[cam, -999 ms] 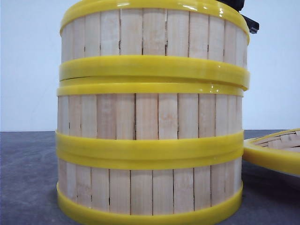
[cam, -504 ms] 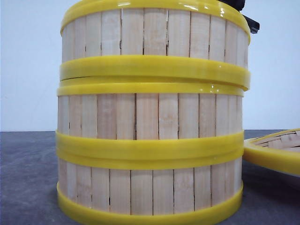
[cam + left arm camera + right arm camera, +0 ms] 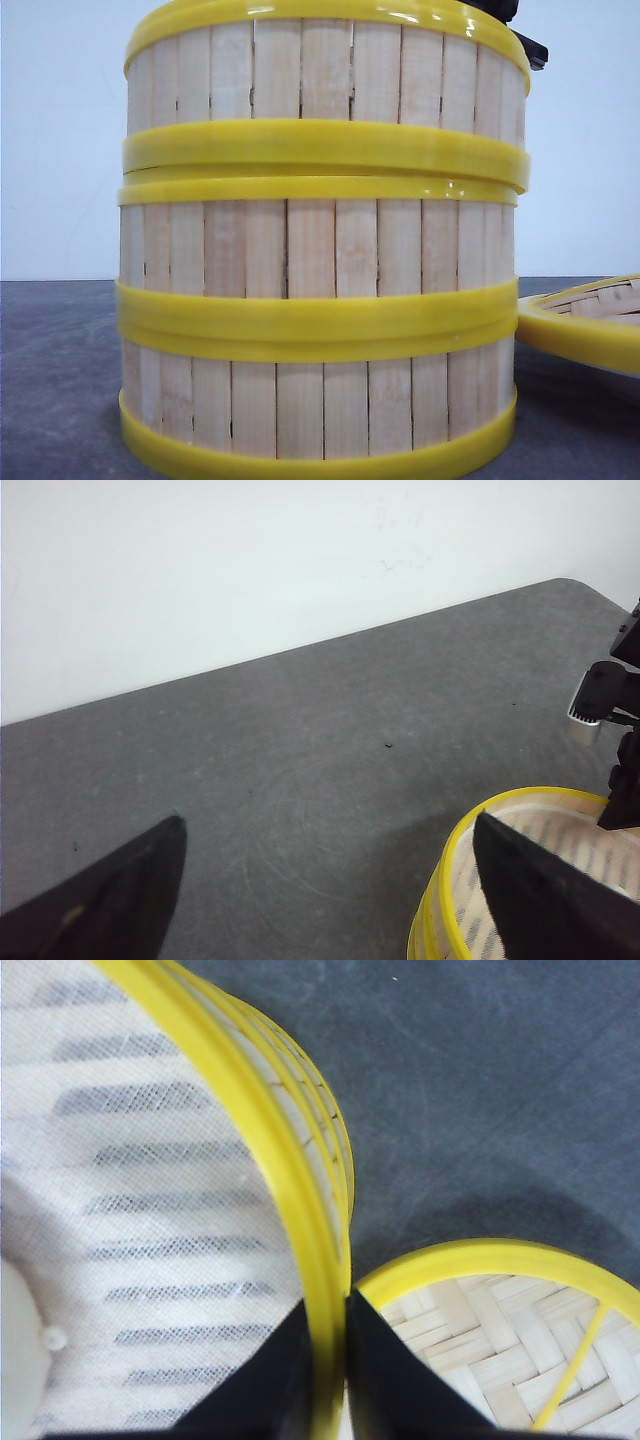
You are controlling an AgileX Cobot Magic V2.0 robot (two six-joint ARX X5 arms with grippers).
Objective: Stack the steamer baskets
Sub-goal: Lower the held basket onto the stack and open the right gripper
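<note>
Standing three high on the dark grey table (image 3: 60, 380), the steamer baskets (image 3: 318, 250) fill the front view, close to the camera. The bottom basket (image 3: 318, 410) and the middle basket (image 3: 318, 250) sit flush, their yellow rims meeting in an even band. The top basket (image 3: 318, 70) rides slightly askew: its lower rim overhangs a little to the right, with a thin uneven seam showing on the left.

The right gripper (image 3: 325, 1360) is clenched on the upper rim of the top basket, one finger inside the wall and one outside, as the right wrist view shows. Beneath it lies the white mesh liner (image 3: 130, 1210) of the basket floor. The left gripper (image 3: 330, 890) hangs spread wide over bare table to the left of the stack, holding nothing.

Just beside the stack on the right lies the woven lid (image 3: 590, 320), flat on the table, its yellow rim close to the stack's wall but apparently not touching it.

By these pictures the stacking looks nearly complete: all three baskets in sight are piled. What seems left is to settle the top one square and let go. Whether more baskets wait out of sight cannot be told.
</note>
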